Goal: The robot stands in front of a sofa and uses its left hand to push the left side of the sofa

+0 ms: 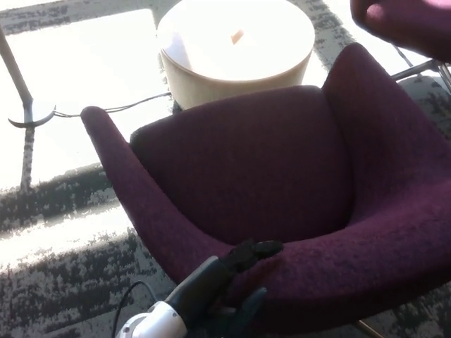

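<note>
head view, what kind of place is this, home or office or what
Probably a lounge or office waiting area, though a home is possible. A plum upholstered armchair stands on patterned grey carpet, beside a round cream side table in strong sunlight, with part of a second matching chair behind.

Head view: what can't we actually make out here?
- Left hand: lower fingers wrap under the sofa front edge, so the contact there is hidden.
- Sofa base: only a sliver of leg shows, cut off by the bottom edge.
- Round table: top blown out by sunlight; the small orange mark on it can't be identified.
- Second seat at top right: cropped by the frame edge.
- Right hand: not in view.
</note>
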Available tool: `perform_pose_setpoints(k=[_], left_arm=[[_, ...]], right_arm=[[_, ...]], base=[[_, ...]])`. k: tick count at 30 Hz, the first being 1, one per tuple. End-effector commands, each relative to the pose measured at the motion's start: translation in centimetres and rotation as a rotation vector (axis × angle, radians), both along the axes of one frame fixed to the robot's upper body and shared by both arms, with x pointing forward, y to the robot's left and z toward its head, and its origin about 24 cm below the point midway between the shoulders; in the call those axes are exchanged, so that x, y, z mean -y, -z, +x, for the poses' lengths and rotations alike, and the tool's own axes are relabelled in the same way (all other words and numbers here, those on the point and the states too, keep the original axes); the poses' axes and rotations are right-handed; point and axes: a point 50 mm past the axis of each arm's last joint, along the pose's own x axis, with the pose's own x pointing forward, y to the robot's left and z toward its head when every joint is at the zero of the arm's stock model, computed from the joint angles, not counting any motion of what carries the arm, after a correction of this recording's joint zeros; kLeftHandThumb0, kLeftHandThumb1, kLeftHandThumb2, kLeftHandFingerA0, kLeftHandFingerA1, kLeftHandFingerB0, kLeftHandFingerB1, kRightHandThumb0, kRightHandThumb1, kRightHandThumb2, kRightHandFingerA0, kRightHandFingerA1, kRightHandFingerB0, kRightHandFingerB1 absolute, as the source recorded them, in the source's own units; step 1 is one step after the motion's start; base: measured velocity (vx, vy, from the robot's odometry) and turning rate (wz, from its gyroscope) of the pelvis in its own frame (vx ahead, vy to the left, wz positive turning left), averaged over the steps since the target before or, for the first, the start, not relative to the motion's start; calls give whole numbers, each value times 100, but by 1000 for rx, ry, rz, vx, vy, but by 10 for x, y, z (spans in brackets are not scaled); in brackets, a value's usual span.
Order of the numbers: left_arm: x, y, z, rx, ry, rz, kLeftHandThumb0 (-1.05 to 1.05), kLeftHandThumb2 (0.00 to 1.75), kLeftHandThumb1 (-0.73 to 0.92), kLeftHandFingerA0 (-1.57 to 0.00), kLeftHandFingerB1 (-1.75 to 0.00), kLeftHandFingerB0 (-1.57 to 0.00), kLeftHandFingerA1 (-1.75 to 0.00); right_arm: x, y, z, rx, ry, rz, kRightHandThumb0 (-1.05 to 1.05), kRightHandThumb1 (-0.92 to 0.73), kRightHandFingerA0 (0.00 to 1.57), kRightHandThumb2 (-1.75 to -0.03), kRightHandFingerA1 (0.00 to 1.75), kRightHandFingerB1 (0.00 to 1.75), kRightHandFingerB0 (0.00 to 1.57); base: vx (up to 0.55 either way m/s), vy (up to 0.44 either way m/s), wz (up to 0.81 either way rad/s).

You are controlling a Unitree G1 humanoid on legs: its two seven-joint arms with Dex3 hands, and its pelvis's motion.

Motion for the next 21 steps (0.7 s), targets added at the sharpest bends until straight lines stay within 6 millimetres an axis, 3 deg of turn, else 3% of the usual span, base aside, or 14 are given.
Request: perform_pose_setpoints(k=[1, 2, 3, 8, 10, 11, 13, 14, 15, 16, 17, 18, 19, 21], left_arm=[[20, 7, -6, -44, 122, 87, -93, 73, 92, -6, -30, -11, -35], [28, 3, -5, -26, 149, 106, -96, 119, 78, 0, -34, -15, -44], [33, 3, -6, -38, 155, 109, -95, 119, 77, 0, -34, -14, -43], [42, -4, 0, 0, 179, 121, -84, 116, 72, -4, -39, -4, -48], [50, -8, 2, 35, 197, 132, -85, 116, 73, -5, -39, -2, -48], [55, -12, 2, 60, 237, 167, -95, 123, 81, 0, -28, -12, -42], [56, -13, 2, 62, 240, 174, -95, 123, 81, 0, -28, -12, -42], [59, -14, 2, 66, 249, 173, -90, 118, 77, -6, -32, -8, -46], [62, -16, 2, 71, 260, 171, -90, 118, 77, -6, -32, -8, -46], [69, -17, 1, 63, 270, 166, -96, 73, 92, -10, -28, -10, -38], [72, -18, 0, 60, 268, 145, -85, 115, 70, -4, -36, -3, -49], [74, -19, -1, 59, 268, 129, -85, 115, 71, -7, -37, -2, -50], [76, -19, -2, 63, 270, 125, -89, 115, 74, -13, -38, 0, -53], [82, -20, -3, 71, 273, 122, -89, 114, 73, -18, -39, 0, -55]], right_arm=[[6, -2, 1, 6, -5, -14, -68, -75, 49, -67, 40, 37, 42], [7, -3, 2, 7, -1, -9, -64, -79, 48, -64, 39, 36, 44], [7, -2, 0, -1, -1, -10, -62, -65, 43, -104, 56, 47, 28], [6, -4, 4, 16, -7, -11, -62, -65, 46, -103, 57, 48, 30], [5, -4, 4, 30, 5, 9, -67, -74, 50, -66, 41, 37, 42], [6, -4, 3, 22, -9, -27, -61, -65, 46, -104, 59, 46, 24], [6, -4, 3, 21, -11, -32, -61, -65, 46, -104, 59, 46, 24], [5, -4, 4, 23, -8, -32, -61, -82, 47, -65, 39, 35, 38], [5, -4, 4, 26, -3, -32, -61, -82, 47, -65, 39, 35, 38], [3, -4, 4, 41, -9, -51, -57, -67, 37, -104, 55, 46, 20], [3, -4, 4, 36, -11, -56, -59, -68, 38, -105, 55, 47, 23], [3, -3, 4, 29, -11, -63, -57, -69, 38, -105, 55, 47, 24], [3, -3, 4, 21, -13, -79, -55, -87, 49, -67, 38, 35, 42], [3, -3, 6, 16, -20, -93, -54, -88, 55, -67, 39, 37, 48]], base=[[0, 0, 0], [0, 0, 0], [0, 0, 0], [0, 0, 0], [0, 0, 0], [0, 0, 0], [0, 0, 0], [0, 0, 0], [0, 0, 0], [0, 0, 0], [0, 0, 0], [0, 0, 0], [0, 0, 0], [0, 0, 0]])
